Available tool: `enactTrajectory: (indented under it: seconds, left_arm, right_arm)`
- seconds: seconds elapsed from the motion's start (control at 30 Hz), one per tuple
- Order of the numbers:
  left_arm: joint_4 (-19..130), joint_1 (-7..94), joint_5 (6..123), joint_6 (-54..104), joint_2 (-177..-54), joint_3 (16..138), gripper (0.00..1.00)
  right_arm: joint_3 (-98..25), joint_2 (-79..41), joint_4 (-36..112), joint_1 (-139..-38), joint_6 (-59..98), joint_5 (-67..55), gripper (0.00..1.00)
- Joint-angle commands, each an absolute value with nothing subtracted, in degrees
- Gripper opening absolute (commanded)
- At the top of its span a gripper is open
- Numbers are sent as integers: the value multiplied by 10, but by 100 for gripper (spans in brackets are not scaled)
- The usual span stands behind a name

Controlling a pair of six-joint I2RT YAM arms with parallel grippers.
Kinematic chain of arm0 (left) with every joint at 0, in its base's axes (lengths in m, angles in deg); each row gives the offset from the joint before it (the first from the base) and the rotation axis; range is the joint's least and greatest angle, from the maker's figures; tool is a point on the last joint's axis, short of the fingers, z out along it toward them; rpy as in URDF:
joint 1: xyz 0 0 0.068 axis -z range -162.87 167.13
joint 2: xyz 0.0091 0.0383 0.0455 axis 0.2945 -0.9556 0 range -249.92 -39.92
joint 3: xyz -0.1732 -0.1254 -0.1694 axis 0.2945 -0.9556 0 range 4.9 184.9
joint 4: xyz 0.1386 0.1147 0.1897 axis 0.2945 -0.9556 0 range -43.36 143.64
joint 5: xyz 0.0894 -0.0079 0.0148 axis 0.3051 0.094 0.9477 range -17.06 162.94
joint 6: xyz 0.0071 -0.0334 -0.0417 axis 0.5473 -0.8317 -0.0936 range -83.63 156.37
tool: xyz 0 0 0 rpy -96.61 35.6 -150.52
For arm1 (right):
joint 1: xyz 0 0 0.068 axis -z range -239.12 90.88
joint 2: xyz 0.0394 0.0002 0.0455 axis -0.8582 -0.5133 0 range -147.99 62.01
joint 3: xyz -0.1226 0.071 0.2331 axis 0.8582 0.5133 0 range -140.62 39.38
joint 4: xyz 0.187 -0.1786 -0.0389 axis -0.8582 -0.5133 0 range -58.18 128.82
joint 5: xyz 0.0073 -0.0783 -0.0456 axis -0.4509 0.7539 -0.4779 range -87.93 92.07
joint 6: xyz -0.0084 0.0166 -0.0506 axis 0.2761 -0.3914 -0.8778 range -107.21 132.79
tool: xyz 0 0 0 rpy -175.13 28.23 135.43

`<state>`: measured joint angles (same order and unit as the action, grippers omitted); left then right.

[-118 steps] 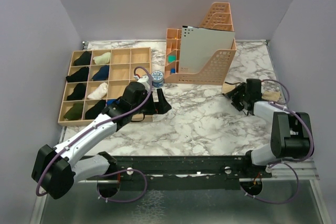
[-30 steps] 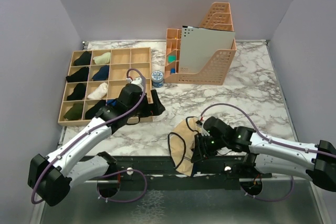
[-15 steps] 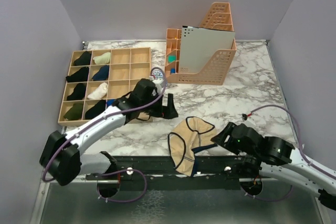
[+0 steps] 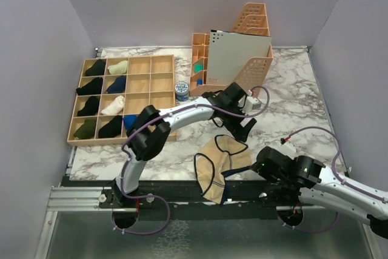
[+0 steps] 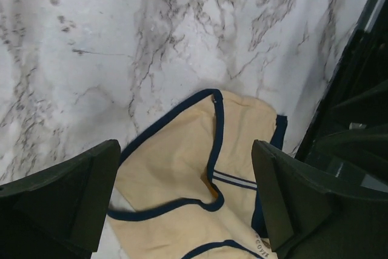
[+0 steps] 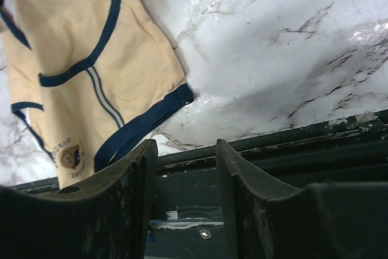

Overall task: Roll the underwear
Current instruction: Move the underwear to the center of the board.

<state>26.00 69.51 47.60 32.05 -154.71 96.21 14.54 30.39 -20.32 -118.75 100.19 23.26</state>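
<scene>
Two empty tools, jaws apart: your left gripper (image 4: 238,127) hovers over the far end of the underwear (image 4: 219,165), right gripper (image 4: 262,162) just right of it.

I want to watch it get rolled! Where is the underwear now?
In the top view the underwear lies at the middle of the table's near edge, with the left tool just behind it and the right tool to its right.
</scene>
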Motion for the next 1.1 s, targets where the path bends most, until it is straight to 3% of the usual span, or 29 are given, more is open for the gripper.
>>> enactTrajectory:
  seconds: [0.0,0.3,0.5,0.87,1.07]
  left_arm:
    - [140,725,456,442,-1617,1058,98]
    - [135,758,468,482,-1673,1102,99]
    - [138,779,504,479,-1696,1129,96]
    - [135,786,531,442,-1743,1147,56]
    - [136,787,548,429,-1753,1145,19]
  right_arm:
    - [136,355,-214,-1190,996,252,46]
    - [152,550,-268,-1190,1003,252,39]
    - [152,557,-269,-1190,1012,260,39]
    - [151,561,-271,-1190,1015,263,39]
    - [152,560,-270,-1190,1015,262,40]
